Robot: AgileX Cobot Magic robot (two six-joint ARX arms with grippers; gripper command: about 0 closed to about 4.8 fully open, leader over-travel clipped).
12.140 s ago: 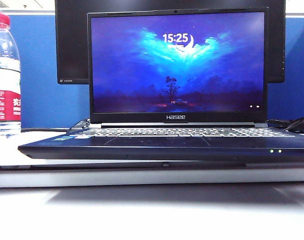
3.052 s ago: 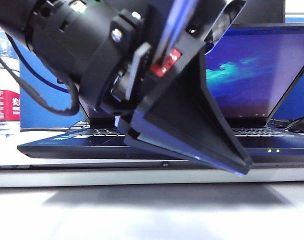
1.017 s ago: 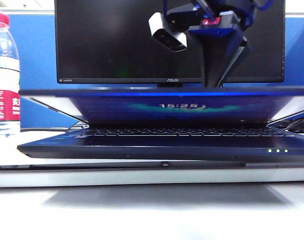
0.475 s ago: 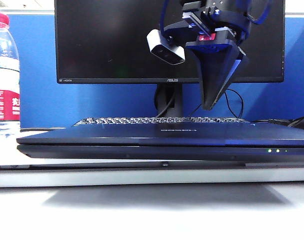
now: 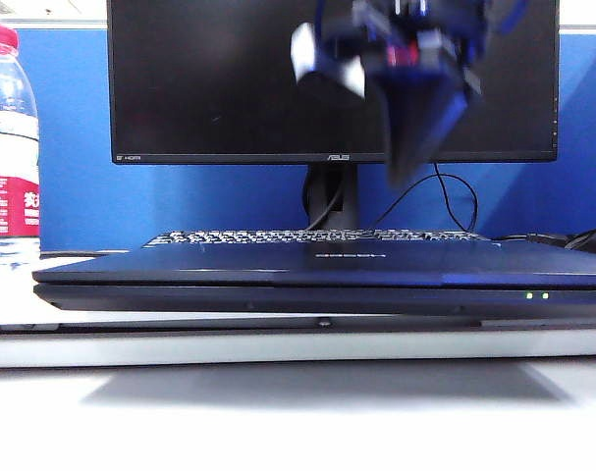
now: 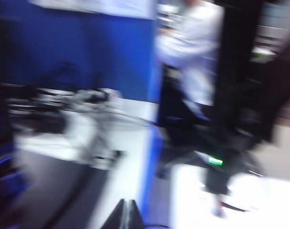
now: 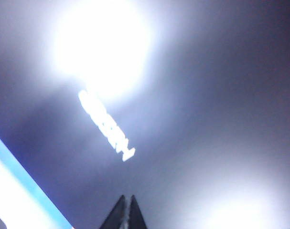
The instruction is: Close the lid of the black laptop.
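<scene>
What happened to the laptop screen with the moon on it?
The lid swung down flat onto the laptop, hiding the screen. The right tool, fingers together, pressed it down and has now lifted off, blurred in front of the monitor. The left tool, also shut, shows only in its own view. The bottle, keyboard and monitor stayed put.

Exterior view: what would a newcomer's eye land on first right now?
The right gripper, blurred and shut, hangs in the air above the black laptop, in front of the dark ASUS monitor. Below it the lid lies flat. The left gripper, also shut, appears only in its wrist view.
</scene>
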